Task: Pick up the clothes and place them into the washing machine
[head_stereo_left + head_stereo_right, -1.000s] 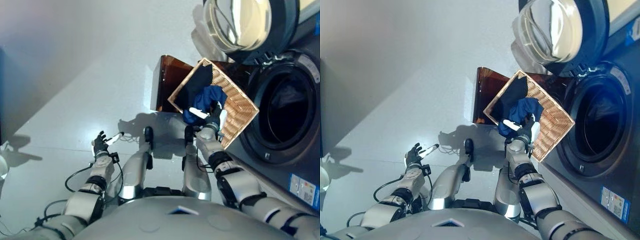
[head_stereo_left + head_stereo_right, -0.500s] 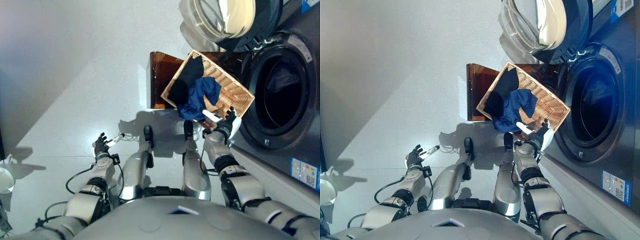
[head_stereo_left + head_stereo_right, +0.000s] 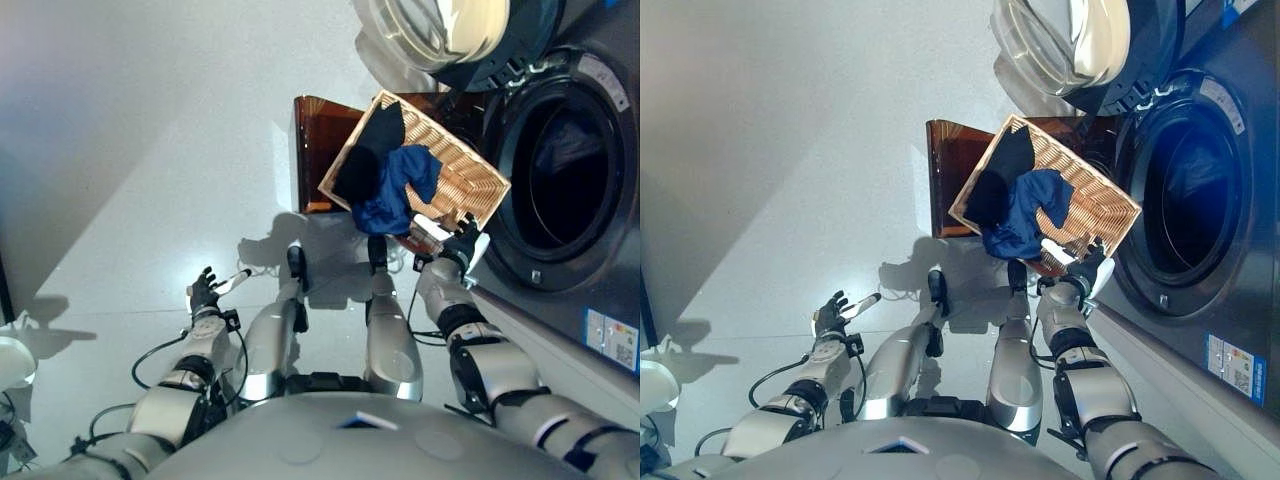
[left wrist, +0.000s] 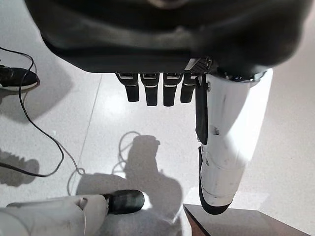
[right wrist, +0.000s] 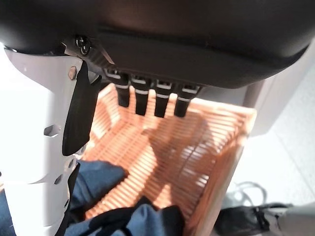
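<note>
I have the right robot hand (image 3: pixel 462 243) released over the basket (image 3: pixel 470 185) to reach the blue garment (image 3: pixel 400 190) at 10 o'clock; left robot hand (image 3: pixel 205 291) released, idle.

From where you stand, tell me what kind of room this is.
Probably a laundry area: a dark front-loading washing machine with its round door swung open, and a woven wicker basket holding blue and black clothes, on a pale floor.

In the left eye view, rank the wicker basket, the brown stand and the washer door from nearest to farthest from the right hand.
1. Wicker basket, right at the right hand.
2. Brown stand, behind the basket, to the left.
3. Washer door, open, at the view's top.
</note>
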Robot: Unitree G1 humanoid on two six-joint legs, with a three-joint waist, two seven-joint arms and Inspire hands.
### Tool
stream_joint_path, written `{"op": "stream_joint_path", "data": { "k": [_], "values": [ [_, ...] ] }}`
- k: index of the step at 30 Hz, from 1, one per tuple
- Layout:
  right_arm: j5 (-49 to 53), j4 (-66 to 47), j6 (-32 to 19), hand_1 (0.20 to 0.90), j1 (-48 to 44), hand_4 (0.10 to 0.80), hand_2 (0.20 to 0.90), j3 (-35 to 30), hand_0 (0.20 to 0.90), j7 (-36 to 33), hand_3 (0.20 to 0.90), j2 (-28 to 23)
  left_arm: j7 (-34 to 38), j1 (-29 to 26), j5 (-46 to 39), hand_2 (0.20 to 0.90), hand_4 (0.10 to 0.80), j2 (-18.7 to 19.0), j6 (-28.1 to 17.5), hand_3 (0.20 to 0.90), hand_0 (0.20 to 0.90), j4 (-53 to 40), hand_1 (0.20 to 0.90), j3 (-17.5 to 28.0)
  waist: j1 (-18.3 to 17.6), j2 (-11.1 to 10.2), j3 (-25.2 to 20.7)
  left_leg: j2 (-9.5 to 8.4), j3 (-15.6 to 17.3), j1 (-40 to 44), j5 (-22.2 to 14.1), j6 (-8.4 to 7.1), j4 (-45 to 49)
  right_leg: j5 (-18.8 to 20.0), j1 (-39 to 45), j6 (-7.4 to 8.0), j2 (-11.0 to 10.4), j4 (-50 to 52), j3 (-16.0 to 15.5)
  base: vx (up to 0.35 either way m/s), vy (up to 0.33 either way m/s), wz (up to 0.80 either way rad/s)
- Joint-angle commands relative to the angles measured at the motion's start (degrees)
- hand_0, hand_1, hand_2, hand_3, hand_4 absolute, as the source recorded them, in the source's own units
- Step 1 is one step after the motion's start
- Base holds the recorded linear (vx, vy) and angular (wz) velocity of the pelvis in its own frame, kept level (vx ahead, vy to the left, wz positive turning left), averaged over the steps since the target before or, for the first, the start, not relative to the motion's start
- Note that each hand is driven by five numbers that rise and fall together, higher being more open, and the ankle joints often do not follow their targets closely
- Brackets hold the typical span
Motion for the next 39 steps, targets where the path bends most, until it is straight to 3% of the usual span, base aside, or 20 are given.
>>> {"op": "stream_joint_path", "data": {
  "k": [1, 16, 39],
  "values": [
    [-0.3, -1.6, -2.3, 0.900, -2.5, 0.800, 0.900, 1.8, 0.900, 1.0, 0.900, -3.0, 0.7, 0.5, 0.8, 0.900, 0.800, 2.2, -1.4, 0.900, 0.900, 2.2, 0.900, 1.3, 0.9, 0.4, -0.2, 0.82, -3.1, -8.5, -0.4, -4.51, 8.5, -2.6, -0.2, 3.09, -4.1, 5.2, -3.7, 0.000, 0.000, 0.00],
    [-2.6, -2.0, -1.4, 0.900, -6.5, 0.800, 0.900, 4.7, 0.900, 3.8, 0.900, -4.3, -0.3, -0.6, 1.0, 0.900, 0.800, 2.9, -1.4, 0.900, 0.900, 1.5, 0.900, 1.0, 2.1, 0.7, 0.6, -0.02, -3.4, -12.0, 0.1, -4.98, 9.7, -1.8, -2.3, 3.09, -4.8, 5.7, -5.0, -0.002, 0.001, 0.00],
    [-3.9, 5.1, 0.6, 0.900, -12.0, 0.800, 0.900, 4.8, 0.900, 2.7, 0.900, -7.8, -0.2, -1.2, 0.0, 0.900, 0.800, 3.4, -2.1, 0.900, 0.900, 1.5, 0.900, 0.3, 4.5, 3.0, 0.9, -0.93, -4.7, -16.7, -0.3, -4.80, 11.9, -2.6, -5.4, 2.62, -5.6, 7.2, -6.2, -0.003, 0.008, 0.05]
  ]
}}
